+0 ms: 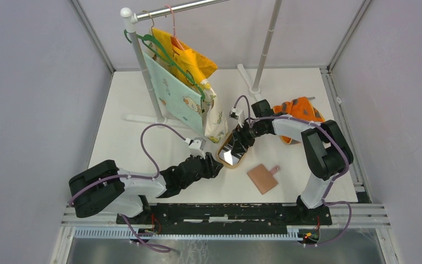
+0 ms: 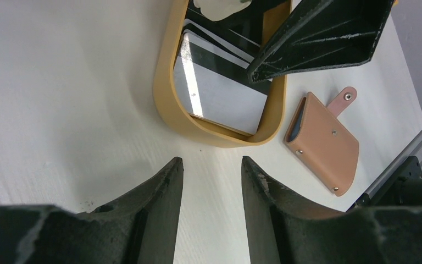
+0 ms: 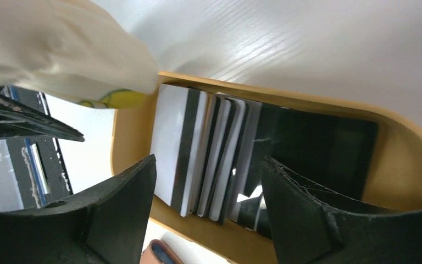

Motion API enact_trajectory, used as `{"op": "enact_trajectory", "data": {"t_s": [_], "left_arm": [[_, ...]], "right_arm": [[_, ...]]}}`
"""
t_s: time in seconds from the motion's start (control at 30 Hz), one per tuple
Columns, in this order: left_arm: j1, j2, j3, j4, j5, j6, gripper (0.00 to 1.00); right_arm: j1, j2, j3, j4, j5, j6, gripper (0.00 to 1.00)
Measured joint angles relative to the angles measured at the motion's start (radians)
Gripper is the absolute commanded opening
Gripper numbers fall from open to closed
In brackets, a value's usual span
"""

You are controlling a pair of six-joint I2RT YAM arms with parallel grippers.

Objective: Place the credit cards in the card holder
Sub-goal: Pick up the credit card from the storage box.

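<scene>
The credit cards (image 3: 209, 148) lie fanned in a stack, white, grey and dark with stripe bands, inside a tan oval dish (image 3: 307, 102). They also show in the left wrist view (image 2: 220, 96) and the top view (image 1: 232, 154). The card holder (image 1: 264, 178), reddish-brown with a strap tab, lies folded on the table just right of the dish (image 2: 165, 93); its grey-blue inner edge shows in the left wrist view (image 2: 324, 144). My right gripper (image 3: 209, 165) is open over the cards, holding nothing. My left gripper (image 2: 211, 165) is open and empty above the table beside the dish's near end.
A clothes rack (image 1: 143, 66) with hangers and hanging cloths stands at the back left; a white cloth (image 3: 60, 49) hangs close over the dish's far end. An orange patterned cloth (image 1: 299, 110) lies behind the right arm. A second pole (image 1: 266, 49) stands at the back.
</scene>
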Motion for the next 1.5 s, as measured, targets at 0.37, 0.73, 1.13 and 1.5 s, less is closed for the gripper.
{"op": "enact_trajectory", "data": {"t_s": [0.37, 0.73, 1.13, 1.5], "left_arm": [[0.000, 0.016, 0.011, -0.005, 0.001, 0.000, 0.50], [0.000, 0.030, 0.025, -0.012, 0.001, 0.000, 0.47], [0.000, 0.041, 0.031, -0.023, 0.001, 0.000, 0.45], [0.000, 0.048, 0.034, -0.025, 0.001, 0.000, 0.44]], "right_arm": [[0.034, 0.013, 0.006, -0.055, -0.050, 0.042, 0.67], [0.042, 0.009, 0.006, -0.056, -0.161, 0.107, 0.64], [0.067, 0.012, 0.006, -0.080, -0.182, 0.111, 0.61], [0.100, 0.018, 0.014, -0.111, -0.124, 0.095, 0.67]]}}
